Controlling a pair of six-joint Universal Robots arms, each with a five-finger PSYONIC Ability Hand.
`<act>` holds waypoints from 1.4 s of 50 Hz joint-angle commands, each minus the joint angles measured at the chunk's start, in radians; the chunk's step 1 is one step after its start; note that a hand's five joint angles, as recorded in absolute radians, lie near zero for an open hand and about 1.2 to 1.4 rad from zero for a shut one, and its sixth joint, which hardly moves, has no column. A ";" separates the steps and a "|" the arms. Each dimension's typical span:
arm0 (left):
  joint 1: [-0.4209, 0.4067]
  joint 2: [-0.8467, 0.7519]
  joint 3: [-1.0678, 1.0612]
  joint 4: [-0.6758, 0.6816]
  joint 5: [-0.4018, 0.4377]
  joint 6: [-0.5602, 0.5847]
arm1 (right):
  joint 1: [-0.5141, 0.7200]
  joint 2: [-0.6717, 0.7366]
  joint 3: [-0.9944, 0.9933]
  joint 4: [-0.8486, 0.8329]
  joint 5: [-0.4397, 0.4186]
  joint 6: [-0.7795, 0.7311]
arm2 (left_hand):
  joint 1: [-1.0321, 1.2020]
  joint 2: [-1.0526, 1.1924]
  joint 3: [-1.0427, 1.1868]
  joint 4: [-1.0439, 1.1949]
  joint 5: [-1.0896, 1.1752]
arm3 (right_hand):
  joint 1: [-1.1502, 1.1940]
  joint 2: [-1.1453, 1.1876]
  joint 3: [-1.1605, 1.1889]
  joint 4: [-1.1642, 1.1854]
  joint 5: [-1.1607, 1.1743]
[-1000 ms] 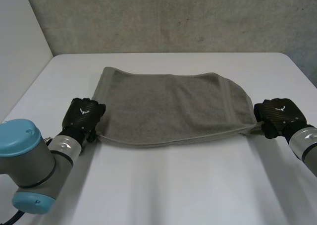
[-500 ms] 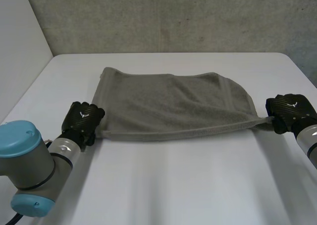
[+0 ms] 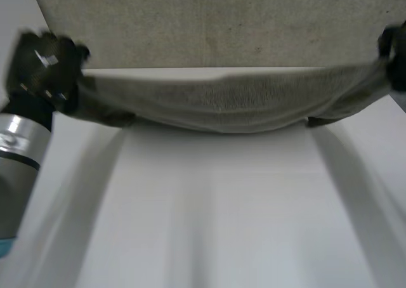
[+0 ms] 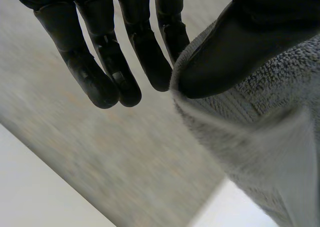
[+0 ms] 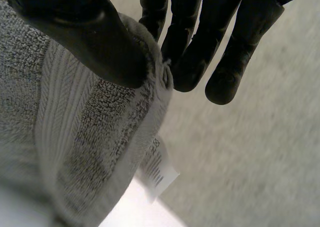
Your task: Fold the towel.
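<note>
Two robot arms are holding a grey towel [image 3: 228, 101] stretched in the air above the white counter [image 3: 222, 212], in front of a concrete wall [image 3: 222, 21]. The cloth is hanging between them as a long, narrow band and sagging a little in the middle.

The left hand [image 3: 43, 66] is gripping one end of the towel and the right hand [image 3: 396, 50] the other, at about the same height. That is keeping the top edge close to level and the cloth spread along its length, not bunched.

In the left wrist view, the thumb [image 4: 235, 52] is pressing the towel's edge against the nearest finger, so that hand is clamped on the cloth. The remaining fingers [image 4: 100, 77] are pointing straight out, clear of it. The right wrist view is showing the same kind of pinch. There the right thumb [image 5: 85, 34] is bearing down on the woven border, with the fingers behind the hem, and a small white care label [image 5: 161, 173] is dangling just below the grip.

With only the end corners pinched, the rest of the towel is hanging free beneath the hands. The robot appears to be lifting the towel to shake it out flat before a fold, and the fold itself is not yet laid down on the counter. Because each pinch is taking so little cloth, a corner slipping free looks like the main risk.
</note>
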 commanded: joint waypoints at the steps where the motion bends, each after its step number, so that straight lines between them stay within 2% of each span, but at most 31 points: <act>1: -0.010 0.079 0.141 -0.170 0.009 -0.010 | -0.042 0.026 -0.296 0.342 -0.069 -0.012 | -0.064 -0.118 -0.145 -0.124 -0.256 | 0.056 0.066 0.057 0.049 0.049; 3: -0.012 0.044 0.175 -0.205 0.010 -0.008 | -0.042 0.142 -0.396 0.463 -0.068 -0.109 | -0.064 -0.118 -0.145 -0.124 -0.256 | 0.056 0.066 0.057 0.049 0.049; 4: -0.013 -0.014 0.209 -0.238 0.012 -0.005 | -0.042 0.142 -0.396 0.464 -0.068 -0.110 | -0.064 -0.118 -0.145 -0.124 -0.256 | 0.056 0.066 0.057 0.049 0.049; 6: -0.013 -0.083 0.244 -0.265 0.013 -0.004 | -0.019 0.252 -0.465 0.563 -0.045 -0.258 | -0.064 -0.118 -0.145 -0.124 -0.256 | 0.056 0.066 0.057 0.049 0.049; 7: -0.013 -0.084 0.244 -0.266 0.013 -0.004 | -0.019 0.253 -0.465 0.563 -0.045 -0.259 | -0.064 -0.118 -0.145 -0.124 -0.256 | 0.056 0.066 0.057 0.049 0.049; 8: -0.013 -0.154 0.282 -0.293 0.013 -0.002 | -0.005 0.321 -0.495 0.604 -0.033 -0.321 | -0.064 -0.118 -0.145 -0.124 -0.256 | 0.056 0.066 0.057 0.049 0.049; 9: -0.013 -0.229 0.324 -0.321 0.013 -0.001 | -0.005 0.322 -0.496 0.605 -0.033 -0.322 | -0.064 -0.118 -0.145 -0.124 -0.256 | 0.056 0.066 0.057 0.049 0.049; 10: -0.013 -0.230 0.324 -0.321 0.013 -0.001 | 0.012 0.393 -0.531 0.635 -0.013 -0.369 | -0.064 -0.118 -0.145 -0.124 -0.256 | 0.056 0.066 0.057 0.049 0.049; 11: -0.013 -0.306 0.370 -0.348 0.012 0.004 | 0.029 0.459 -0.568 0.655 0.022 -0.387 | -0.064 -0.118 -0.145 -0.124 -0.256 | 0.056 0.066 0.057 0.049 0.049; 12: -0.015 -0.382 0.419 -0.377 0.012 0.010 | 0.029 0.460 -0.568 0.655 0.023 -0.388 | -0.064 -0.118 -0.145 -0.124 -0.256 | 0.056 0.066 0.057 0.049 0.049; 14: -0.015 -0.453 0.472 -0.406 0.012 0.021 | 0.063 0.570 -0.643 0.661 0.104 -0.401 | -0.064 -0.118 -0.145 -0.124 -0.256 | 0.056 0.066 0.057 0.049 0.049; 18: -0.017 -0.575 0.593 -0.463 0.009 0.064 | 0.099 0.656 -0.739 0.652 0.157 -0.412 | -0.064 -0.118 -0.145 -0.124 -0.256 | 0.056 0.066 0.057 0.049 0.049; 20: -0.017 -0.659 0.728 -0.494 -0.002 0.123 | 0.116 0.696 -0.804 0.634 0.178 -0.408 | -0.064 -0.118 -0.145 -0.124 -0.256 | 0.056 0.066 0.057 0.049 0.049; 23: -0.017 -0.687 0.871 -0.490 -0.004 0.145 | 0.149 0.748 -0.938 0.528 0.207 -0.377 | -0.064 -0.118 -0.145 -0.124 -0.256 | 0.056 0.066 0.057 0.049 0.049; 24: -0.017 -0.687 0.872 -0.490 -0.004 0.145 | 0.164 0.754 -0.979 0.437 0.223 -0.339 | -0.064 -0.118 -0.145 -0.124 -0.256 | 0.056 0.066 0.057 0.049 0.049; 25: -0.020 -0.684 0.937 -0.470 -0.004 0.134 | 0.175 0.751 -0.991 0.324 0.251 -0.282 | -0.064 -0.118 -0.145 -0.124 -0.256 | 0.056 0.066 0.057 0.049 0.049; 26: -0.020 -0.684 0.938 -0.470 -0.004 0.134 | 0.175 0.751 -0.991 0.322 0.251 -0.282 | -0.064 -0.118 -0.145 -0.124 -0.256 | 0.056 0.066 0.057 0.049 0.049; 27: -0.026 -0.675 0.991 -0.432 -0.004 0.110 | 0.179 0.727 -0.970 0.202 0.282 -0.223 | -0.064 -0.118 -0.145 -0.124 -0.256 | 0.056 0.066 0.057 0.049 0.049; 28: -0.032 -0.653 1.023 -0.380 -0.004 0.069 | 0.179 0.727 -0.970 0.201 0.282 -0.222 | -0.064 -0.118 -0.145 -0.124 -0.256 | 0.056 0.066 0.057 0.049 0.049; 30: -0.036 -0.621 1.034 -0.321 -0.005 0.017 | 0.172 0.605 -0.890 0.010 0.317 -0.124 | -0.064 -0.118 -0.145 -0.124 -0.256 | 0.056 0.066 0.057 0.049 0.049; 31: -0.041 -0.580 1.033 -0.266 -0.005 -0.043 | 0.172 0.604 -0.890 0.009 0.317 -0.124 | -0.064 -0.118 -0.145 -0.124 -0.256 | 0.056 0.066 0.057 0.049 0.049; 32: -0.041 -0.579 1.033 -0.266 -0.005 -0.044 | 0.173 0.536 -0.840 -0.027 0.314 -0.092 | -0.064 -0.118 -0.145 -0.124 -0.256 | 0.056 0.066 0.057 0.049 0.049; 33: -0.038 -0.543 1.027 -0.225 -0.007 -0.104 | 0.170 0.488 -0.811 -0.021 0.305 -0.078 | -0.064 -0.118 -0.145 -0.124 -0.256 | 0.056 0.066 0.057 0.049 0.049; 36: -0.030 -0.516 1.017 -0.192 -0.005 -0.162 | 0.170 0.470 -0.786 -0.007 0.288 -0.076 | -0.064 -0.118 -0.145 -0.124 -0.256 | 0.056 0.066 0.057 0.049 0.049; 38: -0.029 -0.477 0.947 -0.172 -0.001 -0.252 | 0.181 0.477 -0.752 0.044 0.244 -0.075 | -0.064 -0.118 -0.145 -0.124 -0.256 | 0.056 0.066 0.057 0.049 0.049; 40: -0.027 -0.469 0.898 -0.167 0.006 -0.269 | 0.181 0.477 -0.728 0.083 0.224 -0.076 | -0.064 -0.118 -0.145 -0.124 -0.256 | 0.056 0.066 0.057 0.049 0.049; 49: 0.006 -0.461 0.611 -0.147 0.029 -0.248 | 0.167 0.478 -0.540 0.137 0.176 -0.090 | -0.064 -0.118 -0.145 -0.124 -0.256 | 0.056 0.066 0.057 0.049 0.049; 54: 0.016 -0.458 0.399 -0.077 0.085 -0.243 | 0.138 0.477 -0.347 0.132 0.095 -0.141 | -0.064 -0.118 -0.145 -0.124 -0.256 | 0.056 0.066 0.057 0.049 0.049; 60: 0.017 -0.388 0.186 -0.023 0.130 -0.212 | 0.115 0.444 -0.230 0.144 0.052 -0.158 | -0.064 -0.118 -0.145 -0.124 -0.256 | 0.056 0.066 0.057 0.049 0.049; 65: 0.020 -0.282 0.066 -0.028 0.136 -0.174 | 0.077 0.275 -0.123 0.193 0.015 -0.159 | -0.064 -0.118 -0.145 -0.124 -0.256 | 0.056 0.066 0.057 0.049 0.049; 70: 0.046 -0.116 -0.016 -0.037 0.138 -0.171 | 0.015 0.175 -0.105 0.267 -0.045 -0.158 | -0.064 -0.118 -0.145 -0.124 -0.256 | 0.056 0.066 0.057 0.049 0.049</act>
